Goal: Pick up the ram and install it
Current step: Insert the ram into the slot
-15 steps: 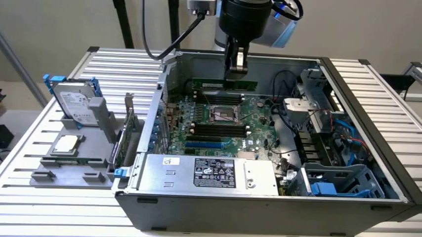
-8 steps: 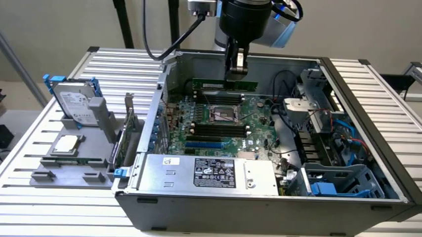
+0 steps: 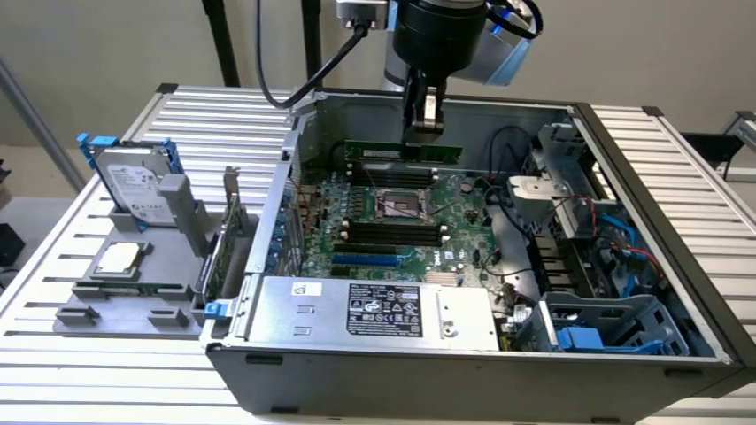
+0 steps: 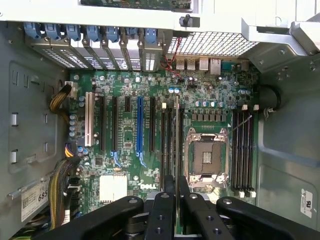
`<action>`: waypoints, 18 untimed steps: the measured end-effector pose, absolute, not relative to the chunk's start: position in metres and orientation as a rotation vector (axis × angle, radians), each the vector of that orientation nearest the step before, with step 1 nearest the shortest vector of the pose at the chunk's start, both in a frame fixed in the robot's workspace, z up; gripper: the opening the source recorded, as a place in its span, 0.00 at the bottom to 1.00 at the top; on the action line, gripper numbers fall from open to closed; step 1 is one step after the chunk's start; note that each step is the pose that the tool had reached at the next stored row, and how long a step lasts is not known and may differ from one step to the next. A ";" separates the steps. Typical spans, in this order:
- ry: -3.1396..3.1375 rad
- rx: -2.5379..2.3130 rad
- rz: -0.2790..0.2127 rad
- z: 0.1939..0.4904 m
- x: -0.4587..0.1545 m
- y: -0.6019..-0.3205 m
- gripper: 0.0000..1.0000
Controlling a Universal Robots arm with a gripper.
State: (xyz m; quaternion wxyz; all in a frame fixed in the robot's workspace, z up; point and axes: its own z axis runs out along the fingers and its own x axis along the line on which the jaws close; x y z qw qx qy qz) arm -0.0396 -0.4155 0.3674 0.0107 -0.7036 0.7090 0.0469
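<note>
Nearest to the exterior camera you see the grey power supply (image 3: 378,310), on the close side of the processor socket (image 3: 402,205). The socket sits in the middle of the board and looks empty. Outside the computer case (image 3: 473,376), well apart from the socket toward the exterior view's left, a grey tray (image 3: 71,317) stands on the worktop (image 3: 71,381), with a hard drive (image 3: 136,181) upright in it.

Just beside the socket, the wrist view shows four black memory slots (image 4: 244,150) with white latches at their ends. All four look empty to me, so I judge that nothing is installed there.

High above the board, on the near side of the socket, the pincer (image 3: 423,135) hangs with its fingers closed on the ram (image 3: 378,150). It holds the ram by the upper long edge, near the middle. The ram is level, lifted clear above the board, and touches no slot. In the wrist view you look down along its thin edge, the ram (image 4: 176,140) being clamped between the two dark fingers of the pincer (image 4: 176,187).

So the picking up is done, in my judgement. The installing part is not yet done, because the ram is above the board and not seated.
</note>
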 end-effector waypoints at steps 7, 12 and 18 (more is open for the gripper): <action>2.213 -2.196 0.146 0.362 -0.043 -0.414 0.13; 2.213 -2.196 0.145 0.353 -0.045 -0.406 0.13; 2.222 -2.205 0.123 0.345 -0.045 -0.393 0.13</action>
